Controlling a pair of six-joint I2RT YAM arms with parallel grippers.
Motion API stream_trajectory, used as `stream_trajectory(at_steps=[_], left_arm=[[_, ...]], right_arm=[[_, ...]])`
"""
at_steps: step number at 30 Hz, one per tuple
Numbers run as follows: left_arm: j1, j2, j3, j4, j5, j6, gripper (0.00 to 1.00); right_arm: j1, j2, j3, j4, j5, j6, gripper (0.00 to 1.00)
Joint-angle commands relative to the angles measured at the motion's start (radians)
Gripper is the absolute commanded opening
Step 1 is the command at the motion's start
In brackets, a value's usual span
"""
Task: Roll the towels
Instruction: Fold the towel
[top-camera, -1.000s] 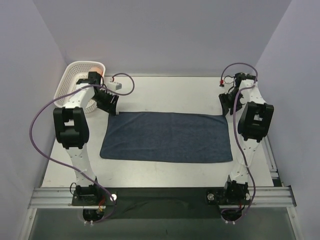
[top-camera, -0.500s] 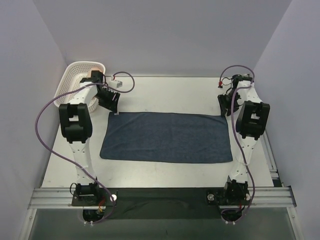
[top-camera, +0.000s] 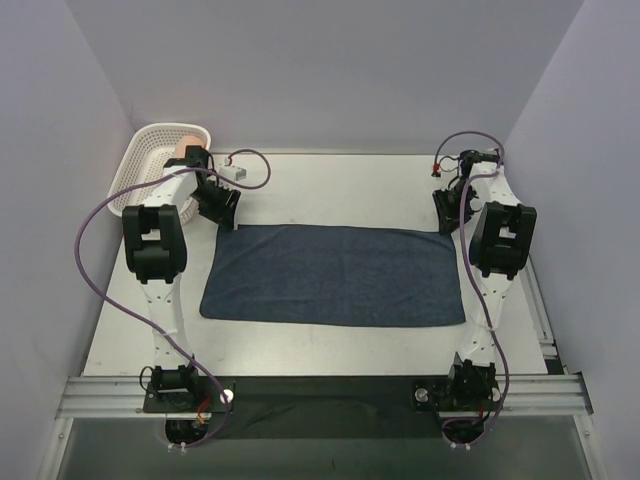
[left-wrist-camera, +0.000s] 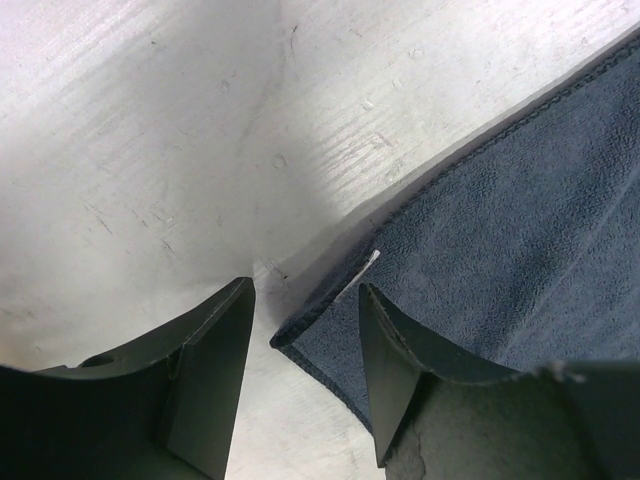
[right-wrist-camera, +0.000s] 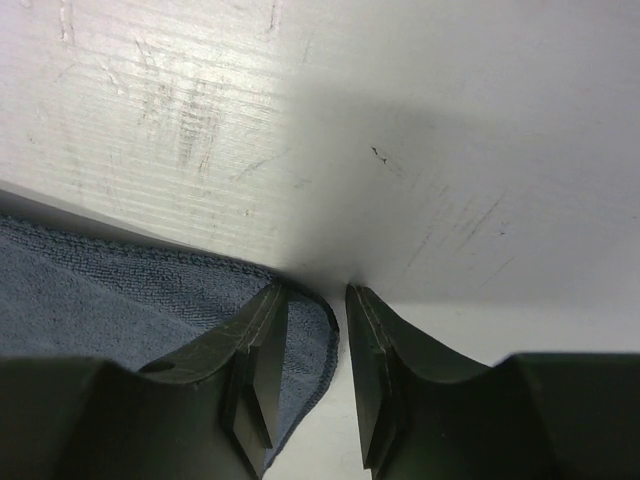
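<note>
The navy towel (top-camera: 335, 275) lies flat and spread out in the middle of the table. My left gripper (top-camera: 221, 210) is at its far left corner and is open. In the left wrist view the towel (left-wrist-camera: 520, 200) has its corner between the two fingers of the gripper (left-wrist-camera: 305, 290). My right gripper (top-camera: 447, 213) is at the far right corner, open with a narrower gap. In the right wrist view the towel's (right-wrist-camera: 100, 290) rounded corner lies between the fingers of the gripper (right-wrist-camera: 315, 292), ungripped. The orange towel (top-camera: 185, 152) lies in the basket.
A white lattice basket (top-camera: 143, 165) stands at the far left corner of the table, just behind my left arm. A small white and grey block (top-camera: 236, 172) is mounted on my left gripper. Grey walls close in both sides.
Both arms have moved down slightly, with the grippers staying at the towel's far corners. The towel has not moved.
</note>
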Motion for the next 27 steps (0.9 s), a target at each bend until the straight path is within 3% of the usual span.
stream_trajectory(at_steps=[1, 7, 23, 27], left_arm=[[0.001, -0.023, 0.009, -0.015, 0.016, 0.023, 0.57], [0.032, -0.022, 0.003, -0.019, 0.017, 0.022, 0.58], [0.036, 0.001, 0.019, -0.022, 0.075, -0.024, 0.57], [0.036, 0.011, 0.027, -0.021, 0.083, -0.026, 0.52]], right_arm=[[0.0, -0.01, -0.006, -0.042, -0.025, 0.009, 0.32], [-0.028, -0.05, -0.029, -0.052, -0.051, 0.024, 0.38], [-0.055, -0.01, -0.022, -0.117, -0.153, 0.046, 0.32], [-0.055, -0.003, -0.02, -0.121, -0.166, 0.05, 0.32]])
